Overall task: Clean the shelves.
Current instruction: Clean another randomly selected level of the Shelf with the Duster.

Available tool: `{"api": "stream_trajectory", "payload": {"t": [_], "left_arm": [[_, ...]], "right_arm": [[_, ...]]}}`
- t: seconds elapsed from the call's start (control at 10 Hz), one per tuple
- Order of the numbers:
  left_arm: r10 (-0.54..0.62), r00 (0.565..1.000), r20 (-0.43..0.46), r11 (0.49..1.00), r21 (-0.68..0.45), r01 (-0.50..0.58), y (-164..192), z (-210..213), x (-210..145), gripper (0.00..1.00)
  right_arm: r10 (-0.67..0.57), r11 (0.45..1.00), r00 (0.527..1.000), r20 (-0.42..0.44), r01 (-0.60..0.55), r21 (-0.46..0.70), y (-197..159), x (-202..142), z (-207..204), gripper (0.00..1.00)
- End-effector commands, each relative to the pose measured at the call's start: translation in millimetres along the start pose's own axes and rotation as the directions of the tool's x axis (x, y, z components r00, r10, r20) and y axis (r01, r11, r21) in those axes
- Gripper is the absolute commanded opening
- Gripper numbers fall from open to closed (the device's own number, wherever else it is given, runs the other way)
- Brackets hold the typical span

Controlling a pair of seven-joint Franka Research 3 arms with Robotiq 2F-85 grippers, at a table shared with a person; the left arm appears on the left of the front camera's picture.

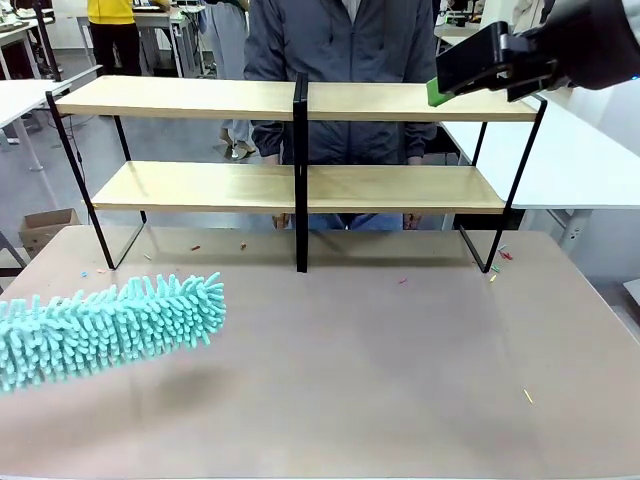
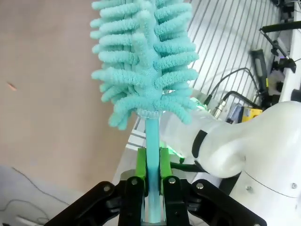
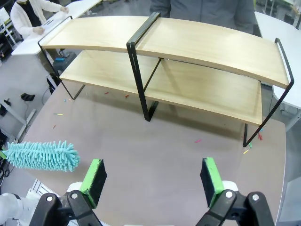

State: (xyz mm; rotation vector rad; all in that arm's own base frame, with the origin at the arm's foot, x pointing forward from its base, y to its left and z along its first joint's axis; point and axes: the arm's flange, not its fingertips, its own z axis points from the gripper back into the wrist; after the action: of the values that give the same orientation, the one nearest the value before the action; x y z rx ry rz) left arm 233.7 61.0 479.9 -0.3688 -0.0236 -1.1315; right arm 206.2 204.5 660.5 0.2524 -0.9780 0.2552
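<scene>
The shelves (image 1: 300, 100) stand at the table's far side: two long light-wood boards on a thin black frame with a central black upright, also seen from above as shelves (image 3: 188, 44). A teal fluffy duster (image 1: 105, 328) hovers over the table at the near left. In the left wrist view my left gripper (image 2: 153, 172) is shut on the duster's teal handle (image 2: 152, 141). My right gripper (image 1: 470, 65) hangs high at the upper right, beside the top board's right end. Its green pads (image 3: 96, 181) stand wide apart, open and holding nothing.
A person in a grey jacket (image 1: 345, 50) stands behind the shelves. Small coloured scraps (image 1: 500, 255) lie scattered on the brown table (image 1: 400, 370). White tables (image 1: 590, 150) flank the rack, and a cardboard box (image 1: 45, 228) sits on the floor at the left.
</scene>
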Motion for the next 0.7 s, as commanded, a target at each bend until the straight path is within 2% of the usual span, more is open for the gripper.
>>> {"api": "stream_trajectory", "payload": {"t": [0.0, 0.1, 0.2, 0.3, 0.5, 0.6], "left_arm": [[0.236, 0.971, 0.046, 0.967, 0.082, -0.240, 2, -13, 26, 0.12], [0.288, 0.957, 0.031, 0.953, 0.088, -0.290, 7, -31, 57, 0.12], [0.368, 0.930, -0.011, 0.919, 0.154, -0.362, 12, -44, 85, 0.12], [0.407, 0.913, -0.030, 0.905, 0.151, -0.399, 20, -50, 117, 0.12], [0.406, 0.902, -0.147, 0.910, 0.149, -0.386, 29, -71, 166, 0.12], [0.416, 0.896, -0.155, 0.908, 0.126, -0.399, 36, -81, 178, 0.12]], "right_arm": [[-0.007, 1.000, 1.000, 0.001, 0.007, 0.001, -1, -1, 0, 1.00], [-0.007, 1.000, 1.000, 0.001, 0.007, 0.001, -1, -1, 0, 1.00], [-0.007, 1.000, 1.000, 0.001, 0.007, 0.001, -1, -1, 0, 1.00], [-0.007, 1.000, 1.000, 0.001, 0.007, 0.001, -1, -1, 0, 1.00], [-0.007, 1.000, 1.000, 0.001, 0.007, 0.001, -1, -1, 0, 1.00], [-0.007, 1.000, 1.000, 0.001, 0.007, 0.001, -1, -1, 0, 1.00]]}}
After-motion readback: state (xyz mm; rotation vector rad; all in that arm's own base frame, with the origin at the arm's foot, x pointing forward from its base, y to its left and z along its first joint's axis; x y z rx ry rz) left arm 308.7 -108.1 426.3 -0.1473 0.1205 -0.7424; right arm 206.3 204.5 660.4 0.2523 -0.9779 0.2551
